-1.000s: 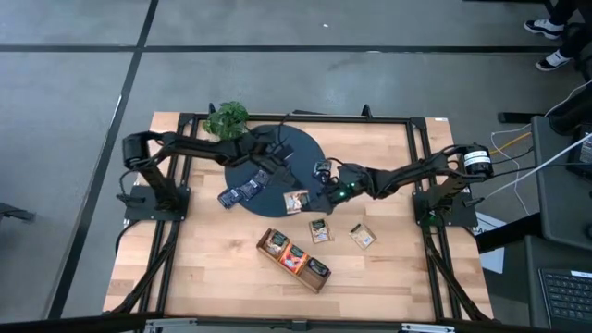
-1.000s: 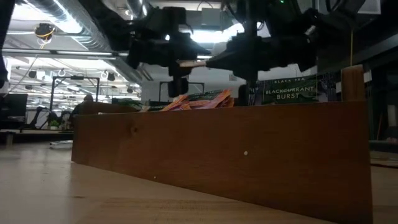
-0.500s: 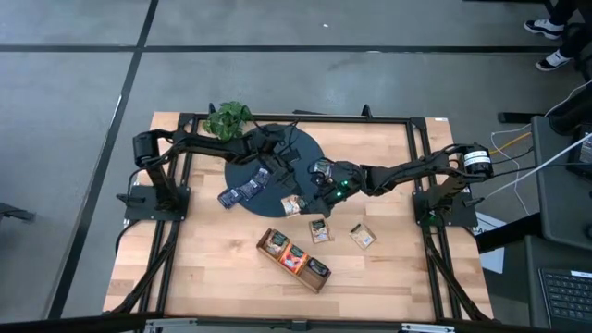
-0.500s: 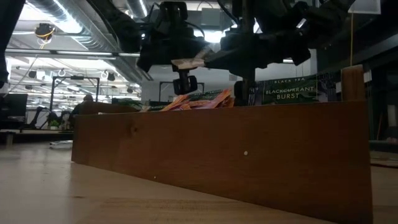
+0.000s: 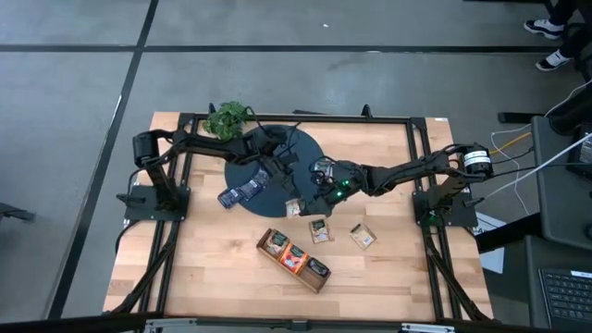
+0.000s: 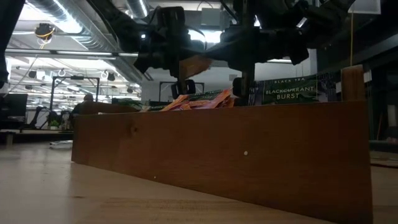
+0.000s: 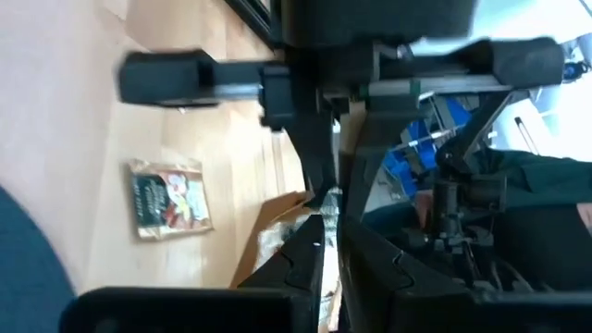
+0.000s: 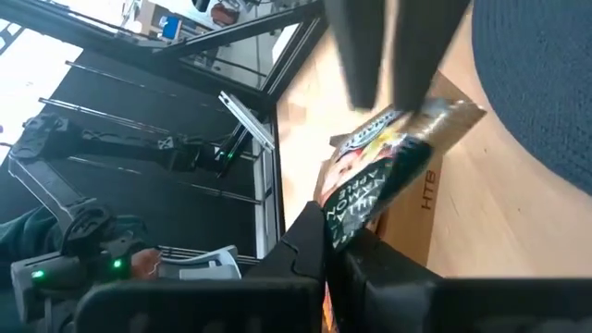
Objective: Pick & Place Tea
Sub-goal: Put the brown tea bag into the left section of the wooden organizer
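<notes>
A workshop floor around us, an open hall beyond

From above we see a grey concrete floor (image 5: 370,23) crossed by dark lines (image 5: 324,48), with a light wooden butcher-block tabletop (image 5: 222,264) at its centre inside a black metal frame (image 5: 418,139). At the far right edge a person's dark shoes with pale soles (image 5: 553,60) stand on the floor, and a grey desk with a black keyboard (image 5: 564,294) sits at the near right. At table height we look into a bright hall with silver ceiling ducts (image 6: 68,25) and strip lights (image 6: 43,55).
</notes>
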